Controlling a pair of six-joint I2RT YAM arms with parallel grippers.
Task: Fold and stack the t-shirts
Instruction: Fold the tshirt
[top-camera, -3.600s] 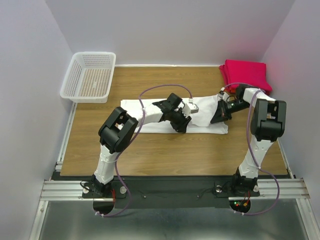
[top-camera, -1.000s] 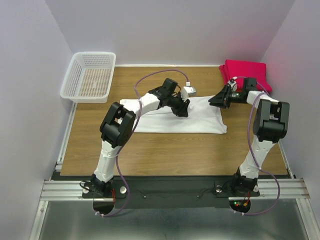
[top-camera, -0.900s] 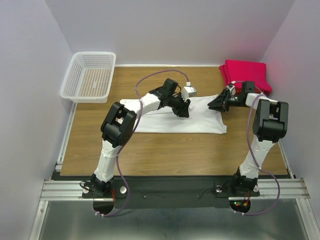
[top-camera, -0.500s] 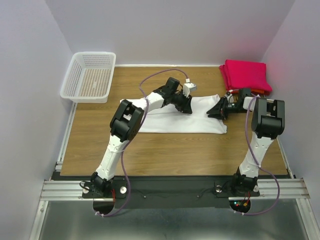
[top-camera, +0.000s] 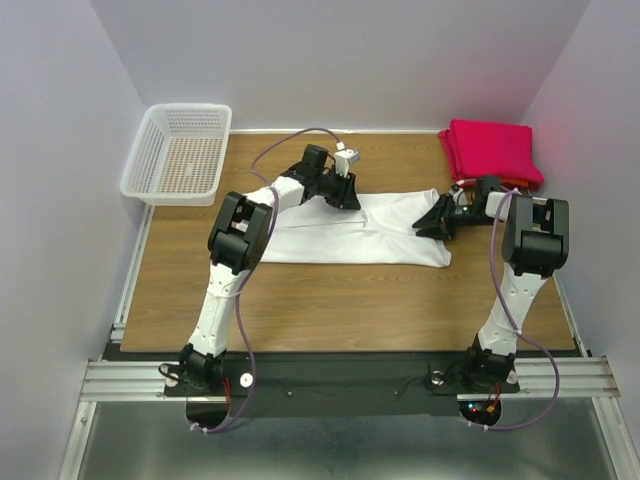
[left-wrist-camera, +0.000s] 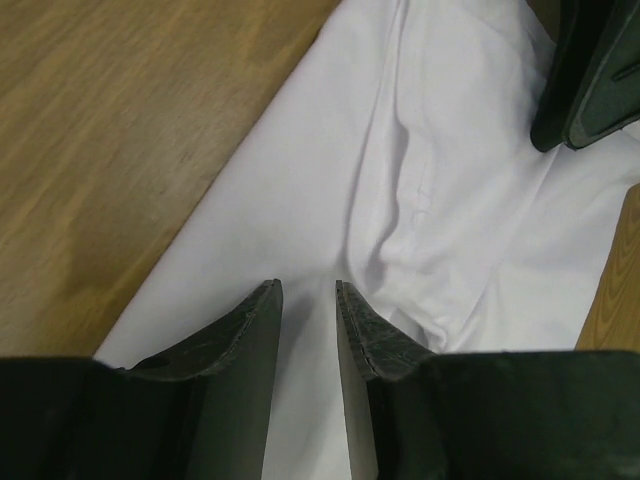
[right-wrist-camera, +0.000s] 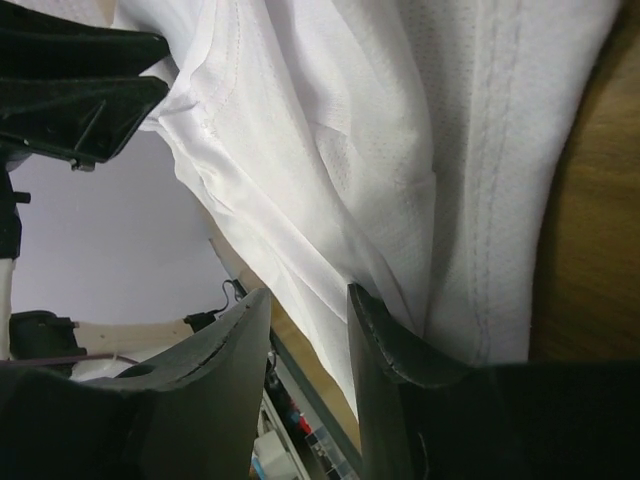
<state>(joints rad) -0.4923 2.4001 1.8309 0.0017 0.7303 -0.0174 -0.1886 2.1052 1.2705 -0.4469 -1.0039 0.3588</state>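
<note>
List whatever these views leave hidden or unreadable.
- Red t-shirts, top view: count unreadable, layers too small.
- Left end effector, wrist view: narrow gap over the white t-shirt; whether cloth is pinched is unclear.
- Right end effector, wrist view: shirt cut off by frame; grip unclear.

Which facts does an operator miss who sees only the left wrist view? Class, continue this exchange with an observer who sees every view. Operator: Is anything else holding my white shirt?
Observer: No. The right pincer is open over the right end of the white t-shirt, holding nothing.
Operator: Where are the finished shirts?
Observer: Folded red t-shirts lie at the far right corner of the table, apart from the white one.
</note>
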